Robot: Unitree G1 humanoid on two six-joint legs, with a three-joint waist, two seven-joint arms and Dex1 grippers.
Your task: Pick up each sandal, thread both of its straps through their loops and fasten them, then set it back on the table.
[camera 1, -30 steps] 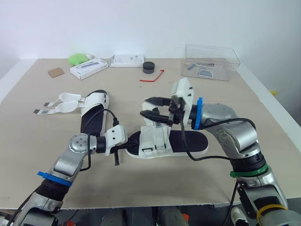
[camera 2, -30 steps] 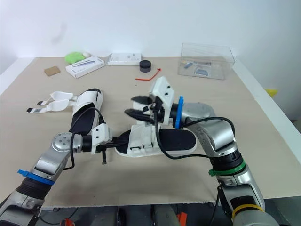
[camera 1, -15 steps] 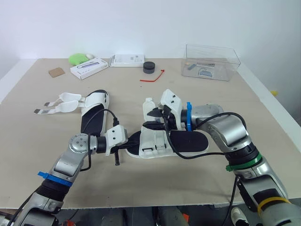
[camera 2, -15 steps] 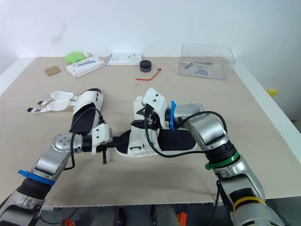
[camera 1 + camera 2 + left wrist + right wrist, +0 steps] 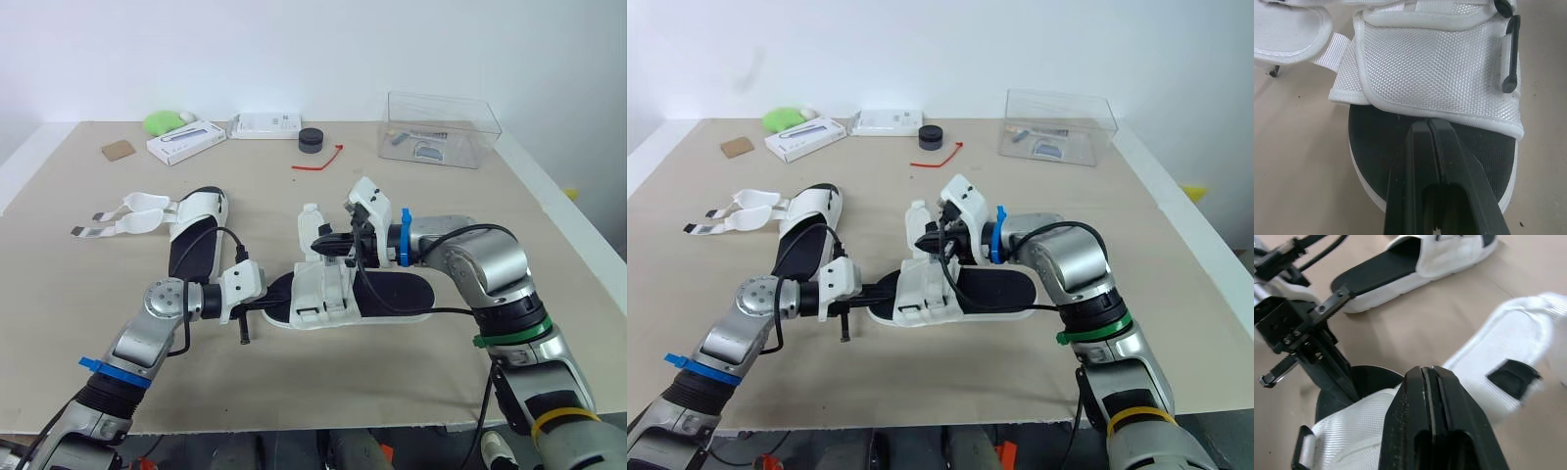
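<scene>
Two white woven-strap sandals with black footbeds lay on the beige counter [image 5: 323,387]. The near sandal [image 5: 323,291] sat at centre between the arms. The far sandal [image 5: 196,243] lay beyond the left arm, its straps splayed open.

Left gripper [image 5: 1428,123]: jaws pressed together, tips over the near sandal's smooth black footbed, just beside its coarse mesh upper.

Right gripper [image 5: 1426,370]: jaws closed above the upper, by a raised white strap flap [image 5: 311,219]. Could not tell whether webbing lay between them.

Judged step: threading. To do it well, pin the sole flat, feed the flap's end squarely into the slim black plastic loop [image 5: 1509,58], and pull taut before pressing down. The webbing looked limp and likely to fold.
</scene>
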